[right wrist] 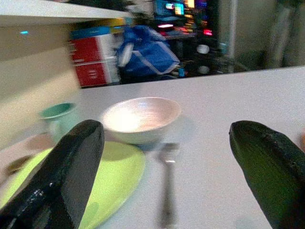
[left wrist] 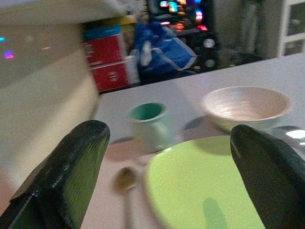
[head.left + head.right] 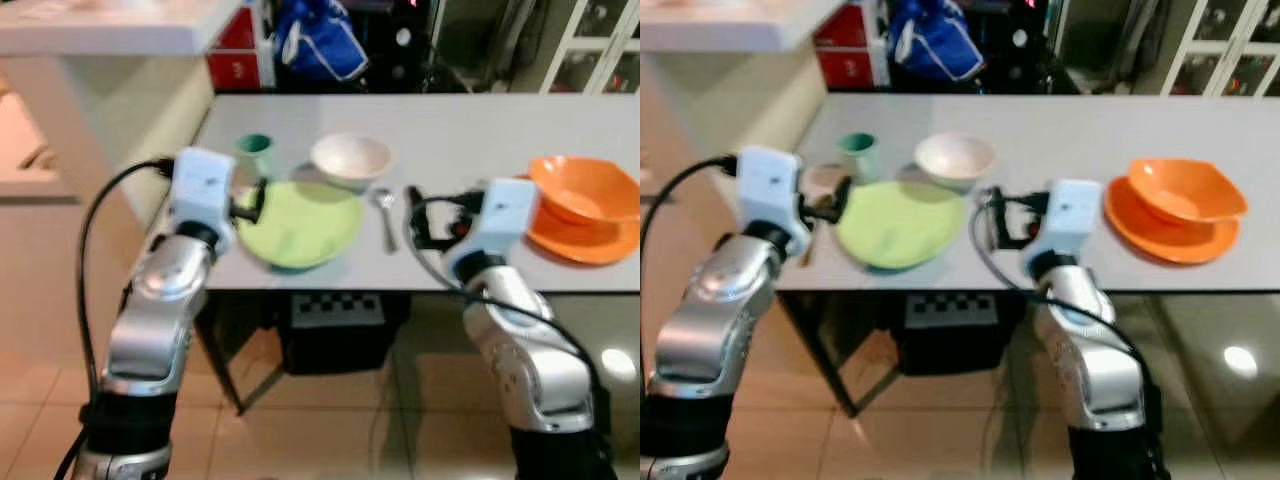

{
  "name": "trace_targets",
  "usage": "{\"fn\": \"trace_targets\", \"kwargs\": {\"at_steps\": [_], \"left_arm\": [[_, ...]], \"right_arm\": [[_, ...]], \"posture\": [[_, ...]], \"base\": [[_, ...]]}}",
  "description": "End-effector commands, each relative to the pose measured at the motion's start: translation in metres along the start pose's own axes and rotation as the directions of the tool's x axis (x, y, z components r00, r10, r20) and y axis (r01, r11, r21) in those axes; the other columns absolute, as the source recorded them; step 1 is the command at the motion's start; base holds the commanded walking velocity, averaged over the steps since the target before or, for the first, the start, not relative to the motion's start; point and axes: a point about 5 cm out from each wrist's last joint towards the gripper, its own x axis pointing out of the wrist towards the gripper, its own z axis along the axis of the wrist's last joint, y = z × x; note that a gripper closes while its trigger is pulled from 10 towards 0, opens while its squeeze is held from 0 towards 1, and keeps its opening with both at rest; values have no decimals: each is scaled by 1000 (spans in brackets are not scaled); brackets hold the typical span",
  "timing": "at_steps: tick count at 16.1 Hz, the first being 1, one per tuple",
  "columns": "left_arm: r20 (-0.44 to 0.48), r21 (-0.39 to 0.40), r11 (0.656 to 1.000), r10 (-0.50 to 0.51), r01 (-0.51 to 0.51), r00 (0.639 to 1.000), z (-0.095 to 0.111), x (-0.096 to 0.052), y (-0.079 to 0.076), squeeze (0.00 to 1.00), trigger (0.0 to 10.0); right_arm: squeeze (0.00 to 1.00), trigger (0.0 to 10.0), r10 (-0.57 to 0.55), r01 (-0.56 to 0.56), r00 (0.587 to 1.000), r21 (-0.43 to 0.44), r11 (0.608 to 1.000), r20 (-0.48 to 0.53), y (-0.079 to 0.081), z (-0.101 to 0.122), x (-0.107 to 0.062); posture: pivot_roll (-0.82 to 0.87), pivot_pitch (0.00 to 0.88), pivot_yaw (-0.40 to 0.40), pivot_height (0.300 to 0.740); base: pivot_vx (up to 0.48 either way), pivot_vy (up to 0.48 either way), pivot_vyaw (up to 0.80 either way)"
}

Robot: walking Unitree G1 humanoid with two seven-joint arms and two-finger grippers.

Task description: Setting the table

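A lime-green plate [image 3: 300, 228] lies at the near edge of the pale table [image 3: 460, 125]. Behind it stand a white bowl [image 3: 350, 158] and a teal cup [image 3: 254, 149]. A metal spoon [image 3: 387, 215] lies to the right of the plate, and a dark spoon [image 2: 126, 179] lies to its left. My left gripper [image 3: 252, 203] hovers open at the plate's left rim, holding nothing. My right gripper [image 3: 415, 215] is open just right of the metal spoon, also holding nothing. An orange bowl [image 3: 588, 186] sits on an orange plate [image 3: 575, 243] at the right.
A beige counter [image 3: 100, 30] stands to the left of the table. Red boxes [image 3: 236, 55] and a blue bag [image 3: 318, 42] are behind the table. A checkered box [image 3: 335, 310] sits beneath it on the tiled floor. White glass-door cabinets [image 3: 600, 45] stand at the back right.
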Motion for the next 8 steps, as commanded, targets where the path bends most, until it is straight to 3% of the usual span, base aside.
{"fn": "trace_targets", "kwargs": {"at_steps": [1, 8], "left_arm": [[8, 7, 1000, -12, 12, 1000, 2, 0, -6, 0, 10000], [8, 21, 1000, -2, 2, 1000, 0, 9, -8, 0, 10000]], "right_arm": [[0, 10000, -25, 25, 1000, -19, 1000, -13, -7, 1, 0], [0, 10000, -61, 57, 996, -72, 996, -57, -12, -6, 3]], "posture": [[-5, 0, 27, 740], [-16, 0, 28, 740]], "base": [[0, 394, 0], [0, 385, 0]]}}
